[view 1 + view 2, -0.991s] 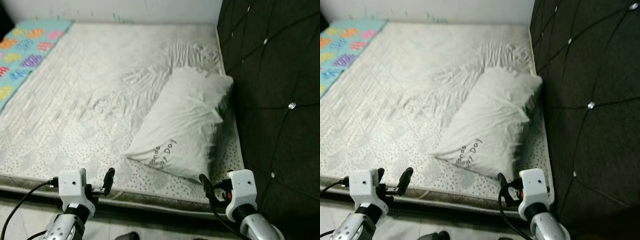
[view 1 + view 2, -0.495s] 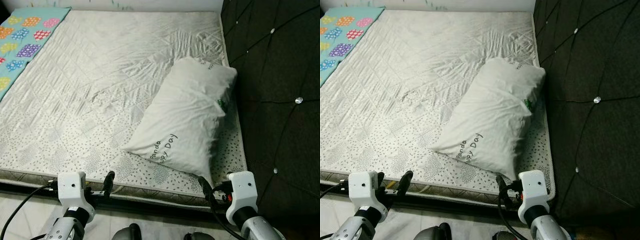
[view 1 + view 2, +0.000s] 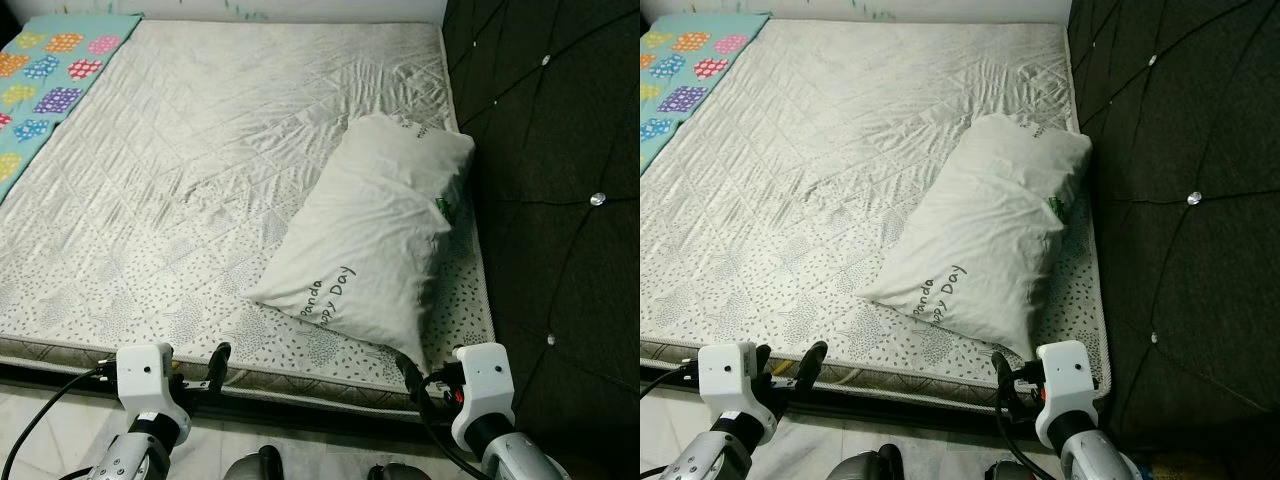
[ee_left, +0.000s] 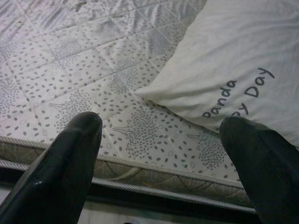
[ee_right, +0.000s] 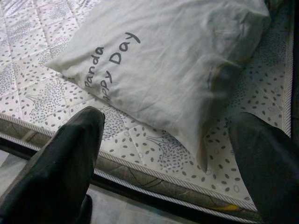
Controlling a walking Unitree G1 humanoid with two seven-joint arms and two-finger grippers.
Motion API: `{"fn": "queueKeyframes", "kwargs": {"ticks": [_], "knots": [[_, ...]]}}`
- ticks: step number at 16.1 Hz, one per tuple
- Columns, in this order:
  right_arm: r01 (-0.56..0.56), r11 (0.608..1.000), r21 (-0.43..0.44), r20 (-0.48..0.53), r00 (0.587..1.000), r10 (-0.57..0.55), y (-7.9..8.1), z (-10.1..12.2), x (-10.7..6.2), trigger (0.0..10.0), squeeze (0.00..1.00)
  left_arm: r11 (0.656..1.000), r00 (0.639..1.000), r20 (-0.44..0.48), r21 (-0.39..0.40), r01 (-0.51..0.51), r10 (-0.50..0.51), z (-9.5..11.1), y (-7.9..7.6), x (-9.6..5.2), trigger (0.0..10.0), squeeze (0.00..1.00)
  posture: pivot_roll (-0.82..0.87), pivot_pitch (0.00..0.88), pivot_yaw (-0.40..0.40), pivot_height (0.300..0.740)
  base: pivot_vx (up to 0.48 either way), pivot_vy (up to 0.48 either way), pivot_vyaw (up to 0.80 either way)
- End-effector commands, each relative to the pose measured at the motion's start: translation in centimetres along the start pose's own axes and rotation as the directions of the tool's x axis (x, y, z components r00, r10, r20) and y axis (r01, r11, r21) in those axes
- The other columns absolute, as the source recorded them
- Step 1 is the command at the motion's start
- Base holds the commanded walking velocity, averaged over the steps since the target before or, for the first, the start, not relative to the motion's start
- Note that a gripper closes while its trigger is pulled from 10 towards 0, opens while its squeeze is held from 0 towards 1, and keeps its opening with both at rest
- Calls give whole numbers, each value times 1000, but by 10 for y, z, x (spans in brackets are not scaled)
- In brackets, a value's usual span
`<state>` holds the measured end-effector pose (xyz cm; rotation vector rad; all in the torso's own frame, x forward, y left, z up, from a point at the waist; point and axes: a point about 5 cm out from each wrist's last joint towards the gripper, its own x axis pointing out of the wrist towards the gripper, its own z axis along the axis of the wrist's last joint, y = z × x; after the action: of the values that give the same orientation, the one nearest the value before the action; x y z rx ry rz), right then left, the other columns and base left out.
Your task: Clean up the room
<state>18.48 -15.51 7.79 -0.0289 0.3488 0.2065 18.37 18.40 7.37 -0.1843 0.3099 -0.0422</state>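
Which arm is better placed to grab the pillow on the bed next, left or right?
Likely the right. The right gripper, fingers open, sits just below the near corner of the pillow. The left gripper, also open, faces bare mattress farther off.

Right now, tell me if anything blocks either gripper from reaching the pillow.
Nothing visible does. The pillow lies on the mattress near its front edge; the left gripper and the right gripper, both open, hover just short of that edge with only bare mattress ahead of the left and the pillow's near corner ahead of the right.
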Motion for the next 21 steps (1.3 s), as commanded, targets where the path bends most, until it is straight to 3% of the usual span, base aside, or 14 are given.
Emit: {"fn": "queueKeyframes", "kwargs": {"ticks": [1, 15, 21], "knots": [[-15, 1000, 7, -3, 1000, 15, 3, 0, -2, 10000, 0, 1000, 1000, -8, 5, -21, 22, 0, 5, -3, 10000, 0, -83, 215, 60, 740, 0, 0, 0], [-15, 1000, 6, 4, 1000, 15, 3, 2, 1, 10000, 0, 1000, 1000, -9, 1, -22, 22, 1, 5, 0, 10000, 0, -85, 214, 62, 720, 0, 0, 0], [-14, 1000, 4, 7, 1000, 14, 2, 2, 2, 10000, 0, 1000, 1000, -7, -2, -21, 21, 1, 5, 2, 10000, 0, -88, 210, 61, 660, 0, 0, 0]]}}
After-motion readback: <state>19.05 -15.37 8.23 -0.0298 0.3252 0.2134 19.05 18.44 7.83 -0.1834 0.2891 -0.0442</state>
